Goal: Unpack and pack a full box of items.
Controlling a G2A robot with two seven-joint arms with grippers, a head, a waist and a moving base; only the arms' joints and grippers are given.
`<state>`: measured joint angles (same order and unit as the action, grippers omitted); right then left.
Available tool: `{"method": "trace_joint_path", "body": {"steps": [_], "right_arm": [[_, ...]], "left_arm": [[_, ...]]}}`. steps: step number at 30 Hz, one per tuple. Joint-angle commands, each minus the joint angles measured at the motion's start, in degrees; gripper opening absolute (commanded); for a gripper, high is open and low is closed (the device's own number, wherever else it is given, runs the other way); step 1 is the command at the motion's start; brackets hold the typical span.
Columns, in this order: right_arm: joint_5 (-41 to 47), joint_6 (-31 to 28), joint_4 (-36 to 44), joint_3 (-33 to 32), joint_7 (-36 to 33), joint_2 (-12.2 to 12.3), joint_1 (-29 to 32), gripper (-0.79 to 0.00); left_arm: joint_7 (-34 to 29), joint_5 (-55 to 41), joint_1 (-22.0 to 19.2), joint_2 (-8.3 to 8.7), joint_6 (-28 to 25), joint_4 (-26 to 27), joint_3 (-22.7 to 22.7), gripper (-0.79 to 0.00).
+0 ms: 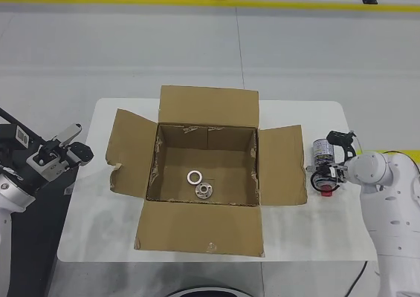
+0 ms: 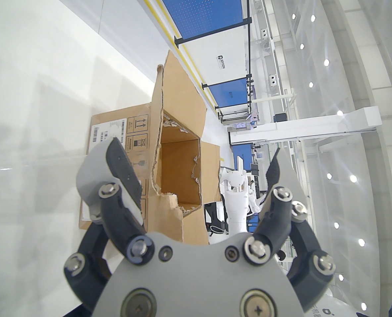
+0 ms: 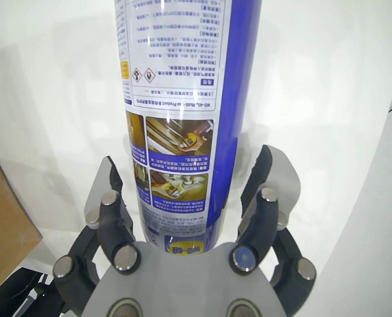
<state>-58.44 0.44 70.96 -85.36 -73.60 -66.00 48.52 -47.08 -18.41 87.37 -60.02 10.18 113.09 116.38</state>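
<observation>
The spray can (image 3: 182, 67) sits on the surface (image 1: 299, 111) at 3 o'clock of the box (image 1: 208, 108), its long axis running straight out between the right jaws, which are spread astride it without touching. The left jaws gape empty at 9 o'clock.

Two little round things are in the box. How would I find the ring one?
Find the open cardboard box in the middle of the white table. Two small round metal pieces lie close together on its floor. The ring is the one farther from the robot, pale with a wide hole; its neighbour is darker with a small hole.
</observation>
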Motion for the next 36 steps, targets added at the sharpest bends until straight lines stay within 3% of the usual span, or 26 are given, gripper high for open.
{"method": "trace_joint_path", "body": {"steps": [1,14,20,25,31,36], "right_arm": [[0.0,0.2,0.6,-0.1,0.1,0.1,0.4,0.0],[-2.0,2.3,9.0,-2.0,-0.2,1.2,3.0,0.0],[-4.3,5.3,19.8,-3.3,1.5,1.6,4.9,0.0],[-2.9,6.9,33.4,-3.1,3.7,1.5,6.0,0.0],[1.4,5.3,47.1,3.7,4.5,0.9,5.1,0.0],[4.6,2.6,50.2,14.3,2.9,0.0,0.6,0.0]], "left_arm": [[0.0,0.0,0.0,0.0,0.0,0.0,0.0,0.0],[0.0,0.0,0.0,0.0,0.0,0.0,0.0,0.0],[0.0,0.0,0.0,0.0,0.0,0.0,0.0,0.0],[0.0,0.0,0.0,0.0,0.0,0.0,0.0,0.0],[0.0,0.0,0.0,0.0,0.0,0.0,0.0,0.0],[0.0,0.0,0.0,0.0,0.0,0.0,0.0,0.0]]}}
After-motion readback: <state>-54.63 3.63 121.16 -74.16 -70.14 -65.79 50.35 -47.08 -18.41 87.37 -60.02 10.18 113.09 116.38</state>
